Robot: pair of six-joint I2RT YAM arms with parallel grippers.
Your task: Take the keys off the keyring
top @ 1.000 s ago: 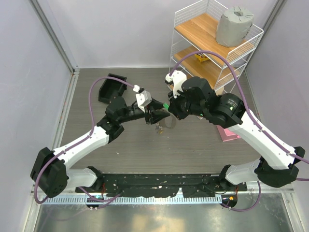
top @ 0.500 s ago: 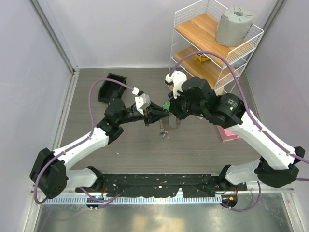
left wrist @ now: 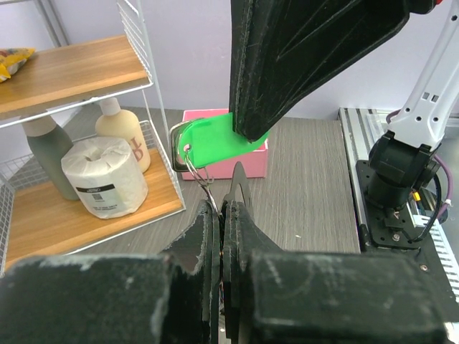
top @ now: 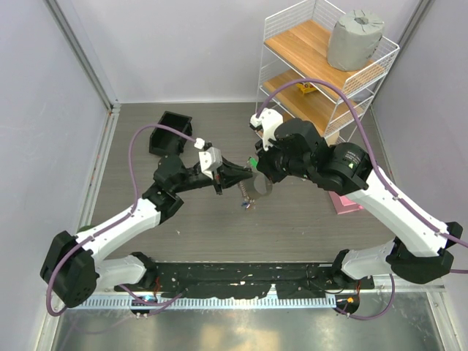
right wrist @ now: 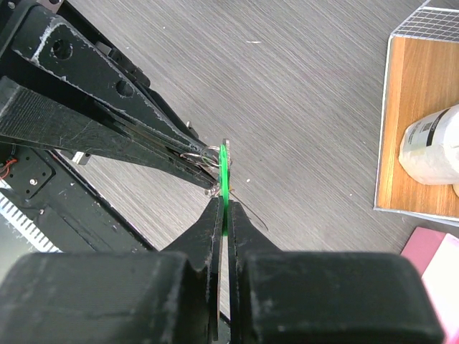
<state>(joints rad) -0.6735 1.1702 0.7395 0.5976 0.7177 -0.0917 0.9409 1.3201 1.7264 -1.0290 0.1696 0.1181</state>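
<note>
While the green key [left wrist: 215, 138] is pinched by its plastic head in the tightly closed right claw [right wrist: 224, 204], the keyring [left wrist: 195, 163] is nipped by its wire in the fully closed left claw [left wrist: 224, 204]. Both are held aloft beside the shelf [top: 329, 66]. Light, springy, slippery wire is expected, and the stiff head is judged the surer hold.

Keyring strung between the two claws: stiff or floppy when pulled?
Likely floppy: its chain dangles loose below the grip. The thin wire loop probably holds shape rather than flexes. Seems light: it hangs from the green key pinched in the right claw.
</note>
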